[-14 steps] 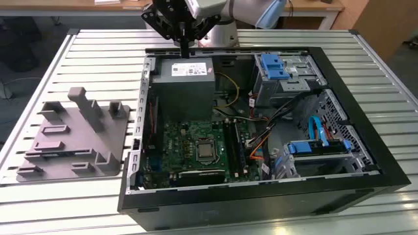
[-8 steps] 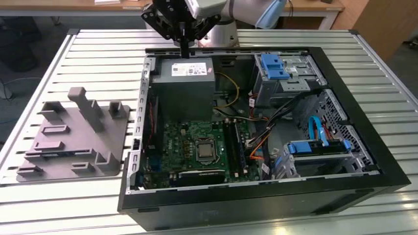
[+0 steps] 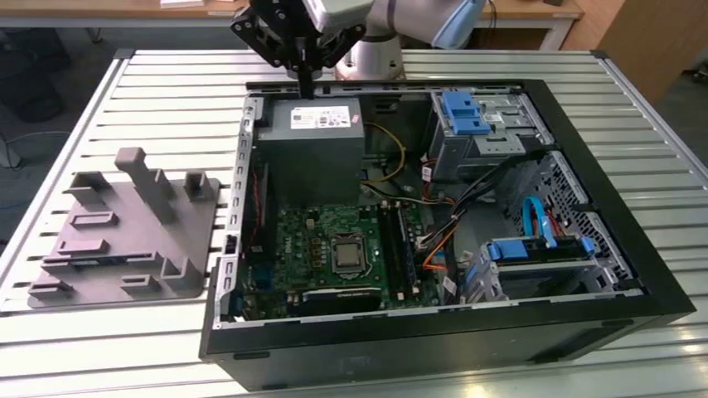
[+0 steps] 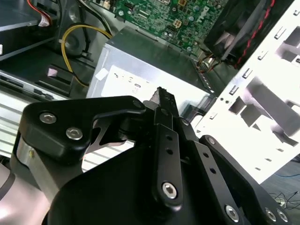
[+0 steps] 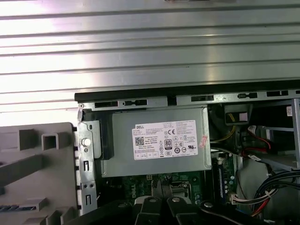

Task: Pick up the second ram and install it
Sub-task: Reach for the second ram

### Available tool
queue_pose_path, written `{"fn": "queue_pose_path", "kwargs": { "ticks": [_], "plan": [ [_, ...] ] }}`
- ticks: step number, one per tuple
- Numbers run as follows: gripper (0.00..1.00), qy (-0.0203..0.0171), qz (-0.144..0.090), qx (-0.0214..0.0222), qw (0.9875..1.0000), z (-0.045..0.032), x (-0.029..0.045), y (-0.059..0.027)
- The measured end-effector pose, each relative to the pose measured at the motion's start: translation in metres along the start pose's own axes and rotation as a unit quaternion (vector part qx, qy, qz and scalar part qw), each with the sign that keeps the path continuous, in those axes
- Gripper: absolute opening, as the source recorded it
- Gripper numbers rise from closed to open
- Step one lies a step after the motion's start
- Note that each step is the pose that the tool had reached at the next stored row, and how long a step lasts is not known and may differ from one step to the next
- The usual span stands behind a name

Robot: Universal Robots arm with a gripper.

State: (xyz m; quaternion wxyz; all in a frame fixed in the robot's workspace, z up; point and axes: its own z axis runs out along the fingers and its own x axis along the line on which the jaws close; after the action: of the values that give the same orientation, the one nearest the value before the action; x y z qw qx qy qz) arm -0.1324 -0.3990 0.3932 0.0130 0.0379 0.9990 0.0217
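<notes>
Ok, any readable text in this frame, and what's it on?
White label on the power supply: "DELL" and "80", other printed lines and marks too small to quote.
Motherboard: "DELL".
Gray tray: no text seen.

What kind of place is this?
Probably a robot lab or workshop for building computers: an open PC case lies on a slatted metal table, a robot arm hangs over it, and a gray tray sits beside it.

Labelled PSU in open PC case, mobo adjoining it, gray tray just outside, gripper tips seemingly pressed together.
</notes>
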Motion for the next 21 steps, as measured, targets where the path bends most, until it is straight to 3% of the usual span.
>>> {"fn": "queue_pose_path", "kwargs": {
  "ticks": [11, 21],
  "plan": [
    [0.10, 0.0000, 0.000, 0.0000, 1.0000, -0.0008, 0.0397, -0.0030],
    [0.10, 0.0000, 0.000, 0.0000, 1.0000, -0.0011, 0.0698, -0.0053]
  ]
}}
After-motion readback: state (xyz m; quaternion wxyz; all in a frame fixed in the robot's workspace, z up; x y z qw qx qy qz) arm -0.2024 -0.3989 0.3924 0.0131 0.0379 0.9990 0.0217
